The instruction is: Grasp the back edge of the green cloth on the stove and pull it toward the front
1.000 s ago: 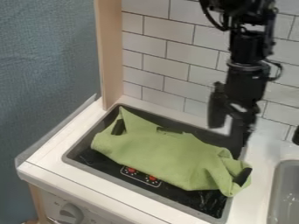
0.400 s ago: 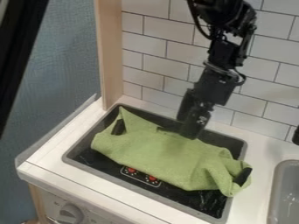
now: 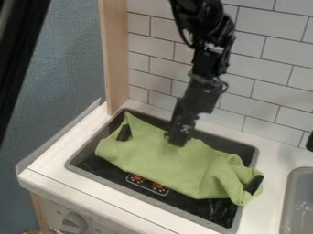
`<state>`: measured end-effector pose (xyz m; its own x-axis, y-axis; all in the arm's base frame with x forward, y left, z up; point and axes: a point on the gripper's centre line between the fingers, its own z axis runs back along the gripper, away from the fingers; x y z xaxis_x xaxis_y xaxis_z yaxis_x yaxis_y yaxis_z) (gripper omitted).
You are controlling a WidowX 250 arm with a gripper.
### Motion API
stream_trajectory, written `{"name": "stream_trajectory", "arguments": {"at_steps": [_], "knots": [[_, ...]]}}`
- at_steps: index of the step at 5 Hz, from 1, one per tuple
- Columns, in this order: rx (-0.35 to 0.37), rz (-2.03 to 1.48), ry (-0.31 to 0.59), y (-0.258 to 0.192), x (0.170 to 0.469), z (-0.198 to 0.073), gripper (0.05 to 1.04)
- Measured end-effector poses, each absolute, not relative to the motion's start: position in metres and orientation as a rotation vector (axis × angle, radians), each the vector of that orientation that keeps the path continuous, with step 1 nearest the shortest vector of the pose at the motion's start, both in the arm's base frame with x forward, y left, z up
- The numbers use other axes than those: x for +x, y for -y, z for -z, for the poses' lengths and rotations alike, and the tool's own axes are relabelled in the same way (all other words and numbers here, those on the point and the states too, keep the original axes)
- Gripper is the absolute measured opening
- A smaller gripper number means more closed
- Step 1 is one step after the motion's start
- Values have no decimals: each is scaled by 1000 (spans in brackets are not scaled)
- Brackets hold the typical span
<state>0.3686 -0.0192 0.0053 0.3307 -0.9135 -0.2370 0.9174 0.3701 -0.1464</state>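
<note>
Gripper [image 3: 178, 140] hung at the upper middle of the frame, its tip at the cloth's [image 3: 166, 160] upper edge; contact could not be confirmed. Whether it was wide or narrow, and whether it held anything, could not be told. Cloth: centre of frame, loosely crumpled over the stove [image 3: 149, 199], a corner peaked at upper left, folds bunched at lower right. Dark patches were noted at its left [image 3: 124, 133] and right [image 3: 254, 184] ends. Handling (judged): light, soft, limp, not fragile, with little tendency to slip; likely to sag and trail if lifted at one point. Best hold judged to be a raised fold or the peaked corner; flat middle poorer. Outward: knob [image 3: 74, 222] lower left, sink [image 3: 299, 183] lower right.
</note>
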Motion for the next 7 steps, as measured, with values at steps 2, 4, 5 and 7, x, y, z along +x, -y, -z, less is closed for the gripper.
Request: {"name": "stream_trajectory", "arguments": {"at_steps": [2,4,5,7], "knots": [[66,1277,-206,20,387,2,999],[47,1313,-178,25,392,11,999],[40,1315,-167,26,393,12,999],[38,1307,-154,27,395,12,623]]}}
